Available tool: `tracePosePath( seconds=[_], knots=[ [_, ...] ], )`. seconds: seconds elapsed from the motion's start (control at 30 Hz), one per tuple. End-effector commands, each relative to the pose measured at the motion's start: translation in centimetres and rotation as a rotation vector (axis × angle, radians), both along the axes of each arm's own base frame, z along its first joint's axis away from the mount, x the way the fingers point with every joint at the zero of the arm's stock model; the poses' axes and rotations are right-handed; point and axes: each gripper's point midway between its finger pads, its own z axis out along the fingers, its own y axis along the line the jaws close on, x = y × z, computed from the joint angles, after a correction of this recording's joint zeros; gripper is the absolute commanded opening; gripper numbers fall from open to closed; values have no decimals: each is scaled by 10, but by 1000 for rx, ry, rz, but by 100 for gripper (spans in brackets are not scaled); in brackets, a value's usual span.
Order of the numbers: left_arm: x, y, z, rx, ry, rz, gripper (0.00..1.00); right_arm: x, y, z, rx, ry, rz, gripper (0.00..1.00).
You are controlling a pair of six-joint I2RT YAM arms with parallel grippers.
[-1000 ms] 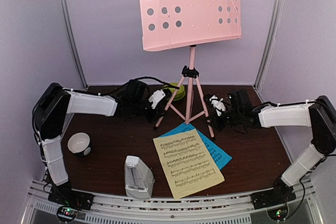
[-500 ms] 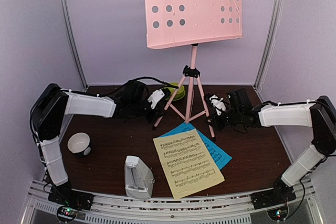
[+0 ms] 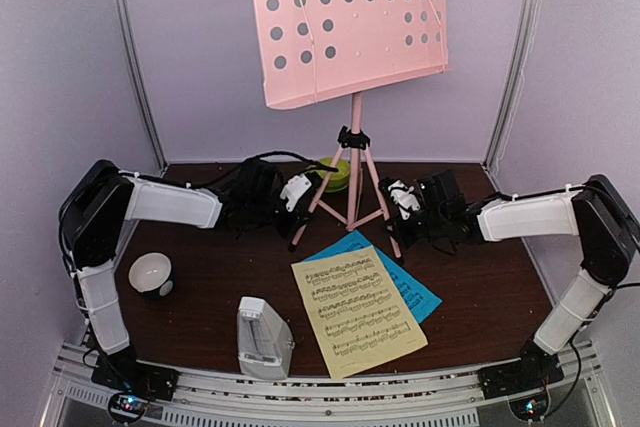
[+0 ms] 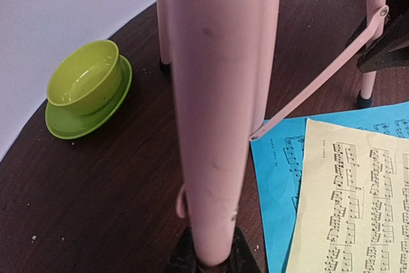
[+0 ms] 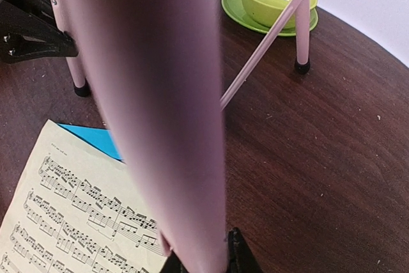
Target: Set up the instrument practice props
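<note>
The pink music stand [image 3: 350, 27] is upright at the back middle of the table, its hole-punched panel high above the tripod. My left gripper [image 3: 304, 191] is shut on the left tripod leg [image 4: 220, 94], black fingers [image 4: 185, 257] clamping it. My right gripper [image 3: 397, 199] is shut on the right tripod leg [image 5: 160, 94]. A yellow sheet-music page [image 3: 358, 309] lies flat in front of the stand, partly covering a blue page [image 3: 418, 292]. The white-grey metronome [image 3: 262, 339] stands near the front edge, left of the pages.
A green bowl on a saucer [image 3: 338, 175] sits behind the tripod, close to its rear leg. A small white-and-black bowl [image 3: 150, 273] rests at the front left. Lilac walls close in the back and both sides.
The stand has shifted to the left, its panel swinging left and a little lower in view. Both grippers went with the legs, still clamped.
</note>
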Motion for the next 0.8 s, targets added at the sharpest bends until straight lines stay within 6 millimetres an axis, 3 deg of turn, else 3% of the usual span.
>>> tracePosePath(
  seconds=[0.0, 0.2, 0.5, 0.77],
  knots=[
    [1, 19, -9, 40, 20, 52, 0, -20, -48, -66, -94, 216, -235, 0],
    [1, 26, -6, 25, 32, 61, 0, -39, -40, -64, 1, 242, -236, 0],
    [-9, 47, -9, 39, 64, 56, 0, -59, 4, -35, 145, 265, -169, 0],
    [-19, 62, -18, 70, 94, 73, 0, -68, -13, -34, 68, 277, -203, 0]
  ],
)
